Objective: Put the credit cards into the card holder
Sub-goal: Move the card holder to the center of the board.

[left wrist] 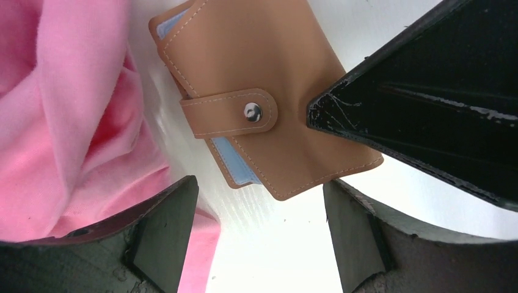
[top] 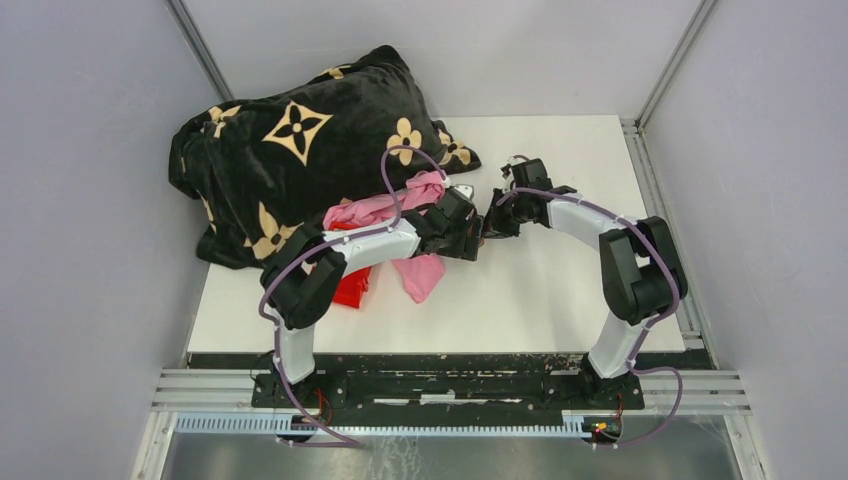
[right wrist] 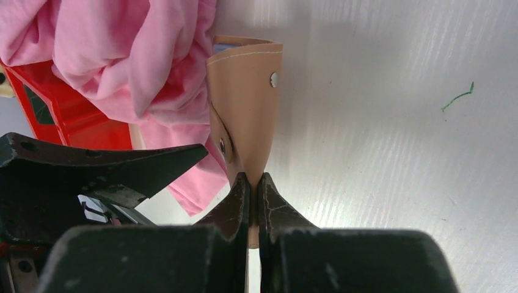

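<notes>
Reaching from its base at the counter's (top: 540,300) 7 o'clock corner, the left arm (top: 370,245) folds at a sharp elbow and lies low toward 2 o'clock. The right arm (top: 590,215) rises from 5 o'clock, bends near the 3 o'clock edge and sweeps toward 10 o'clock, so the two wrists meet nose to nose about mid-counter.

The left fingers (top: 470,238) stand spread wide and grasp nothing. In their own view the holder (left wrist: 275,79) sits beyond their tips at 12 o'clock. The right fingers (right wrist: 250,186) are clenched flat together on one edge of the holder, which stands on edge and curves away from them toward 12 o'clock. Whether it touches the counter I cannot tell.

The holder is smooth tan leather, rectangular, with pale stitching along every border. A short rounded tab crosses it, pinned by a small metal stud. A thin blue edge (left wrist: 235,165) peeks from between the covers at 7 o'clock; card or lining, I cannot tell.

A soft, rumpled pink cloth (right wrist: 122,55) crowds the holder at 9 o'clock. It lies over a glossy red bin (right wrist: 67,116) of hard plastic. A plush black blanket (top: 290,140) with gold flower shapes is heaped at the counter's 10 o'clock corner. The counter is white and finely ribbed.
</notes>
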